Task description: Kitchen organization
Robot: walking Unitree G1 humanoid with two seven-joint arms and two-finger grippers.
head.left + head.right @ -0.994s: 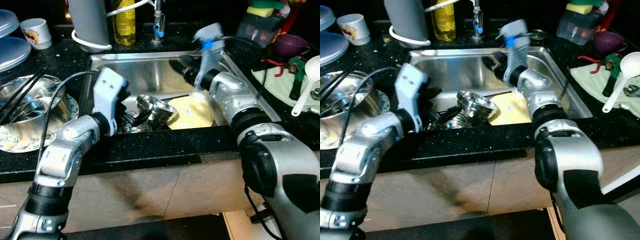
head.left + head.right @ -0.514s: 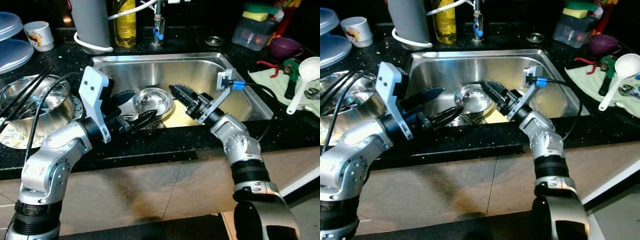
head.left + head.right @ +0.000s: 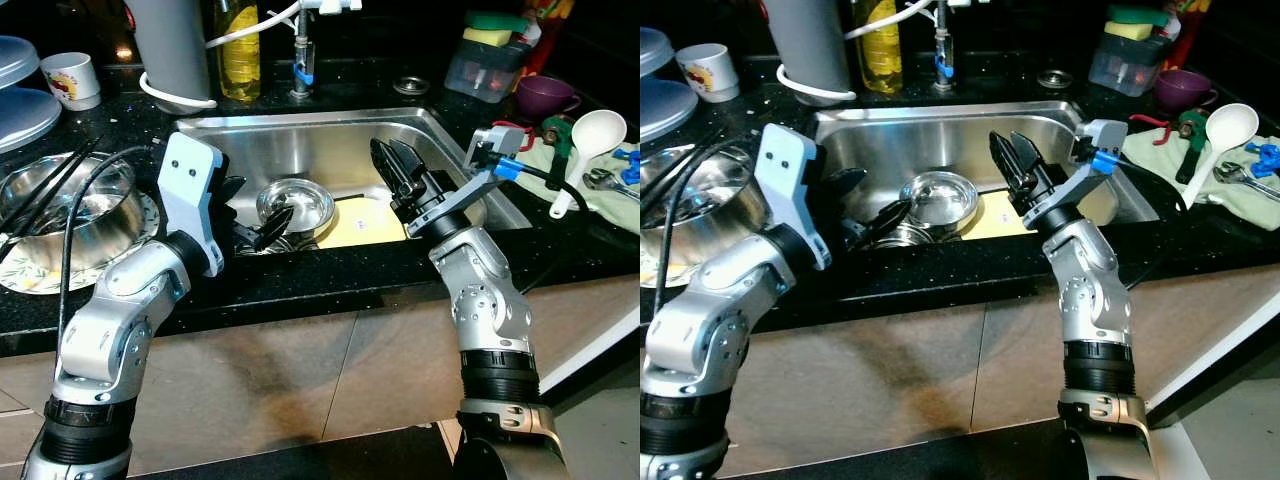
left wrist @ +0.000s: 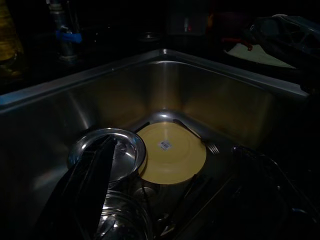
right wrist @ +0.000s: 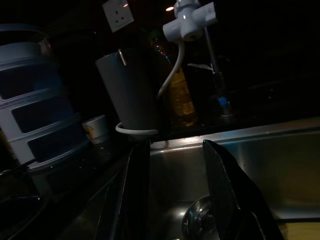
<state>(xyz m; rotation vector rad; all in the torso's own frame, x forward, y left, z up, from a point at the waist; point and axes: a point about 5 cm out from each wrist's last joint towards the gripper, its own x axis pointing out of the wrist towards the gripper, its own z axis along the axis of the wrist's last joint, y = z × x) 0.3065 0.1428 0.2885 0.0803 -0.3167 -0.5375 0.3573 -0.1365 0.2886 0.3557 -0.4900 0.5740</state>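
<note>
Black speckled bench is seen wrapping a steel sink, and that is where the action sits. Down in the basin a yellow plate is laid flat on the floor of the sink, with a steel bowl just beside it on the robot's left, its rim touching or overlapping the plate's edge. More steel dishes are piled below the bowl, nearer the front wall. A fork is propped along the plate's far edge.

Left gripper is held above the front left of the sink, its jaws spread, one finger pointed across the bowl's rim; nothing is pinched between them. Right gripper is raised above the plate, tilted upward toward the back wall, jaws parted and empty, as is confirmed by the right wrist view, where a clear gap is shown between the two fingers.

Behind the sink a tap, a yellow bottle and a grey jug are lined up. On the left bench a large steel bowl is set on a patterned plate, with a mug farther back. To the right, a white ladle is rested on a cloth, near a purple cup.
</note>
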